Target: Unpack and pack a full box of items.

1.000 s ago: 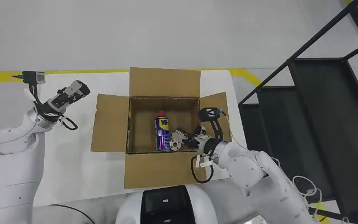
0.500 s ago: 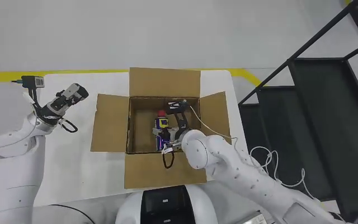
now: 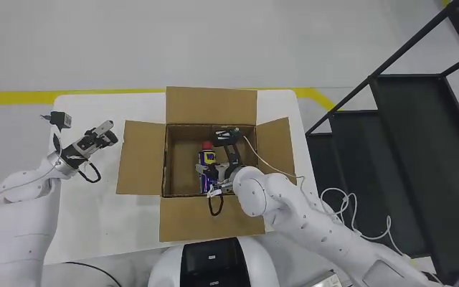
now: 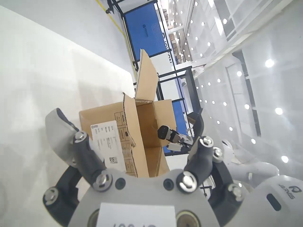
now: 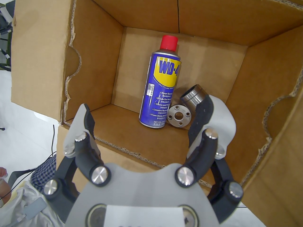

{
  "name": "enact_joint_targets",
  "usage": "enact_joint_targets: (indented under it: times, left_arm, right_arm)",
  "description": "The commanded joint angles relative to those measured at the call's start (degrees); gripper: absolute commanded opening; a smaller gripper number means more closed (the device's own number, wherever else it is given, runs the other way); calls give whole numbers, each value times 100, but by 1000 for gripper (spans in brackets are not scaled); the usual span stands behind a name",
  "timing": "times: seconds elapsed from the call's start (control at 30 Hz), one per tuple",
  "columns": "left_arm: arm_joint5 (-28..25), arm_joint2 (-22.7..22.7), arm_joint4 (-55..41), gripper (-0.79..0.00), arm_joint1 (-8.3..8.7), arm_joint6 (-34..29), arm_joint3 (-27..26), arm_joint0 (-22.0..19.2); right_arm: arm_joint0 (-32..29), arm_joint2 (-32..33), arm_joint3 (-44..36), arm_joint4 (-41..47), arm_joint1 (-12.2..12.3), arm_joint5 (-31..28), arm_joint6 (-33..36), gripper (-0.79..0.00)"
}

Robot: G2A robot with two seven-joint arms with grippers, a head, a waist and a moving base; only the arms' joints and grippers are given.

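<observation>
White counter [image 3: 136, 107] carries the open box [image 3: 211, 105]. I see my right gripper [image 5: 145, 106], fingers apart, over the spray can [image 5: 161, 88] and metal flange [image 5: 178, 118] inside. My left gripper [image 4: 127, 116] hangs spread beside the box.

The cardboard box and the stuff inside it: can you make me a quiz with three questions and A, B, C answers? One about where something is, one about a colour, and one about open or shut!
1. Where is the spray can relative to the cardboard box?
A. beside it
B. inside it
C. under it

2. What colour is the can's cap?
A. red
B. green
C. black

3. How is the right gripper?
A. shut on the can
B. shut on nothing
C. open, holding nothing

Answers:
1 B: the box walls stand all around the can.
2 A: the right wrist view shows a red cap.
3 C: its fingers stand wide apart with nothing between them.
</observation>
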Motion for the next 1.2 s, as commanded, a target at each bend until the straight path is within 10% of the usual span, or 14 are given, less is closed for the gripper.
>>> enact_joint_targets:
  times: [0.0,0.27,0.37,1.17]
  left_arm:
    - [-143,179,-58,0,-17,-383,181,-176]
    - [-3,912,-100,0,-65,-1095,493,-816]
    - [-37,1045,-19,-785,-38,-1062,527,-948]
    - [-71,1286,-793,-785,328,-1028,365,-839]
  right_arm:
    - [0,0,0,0,0,0,0,0]
    - [0,0,0,0,0,0,0,0]
    - [0,0,0,0,0,0,0,0]
    - [0,0,0,0,0,0,0,0]
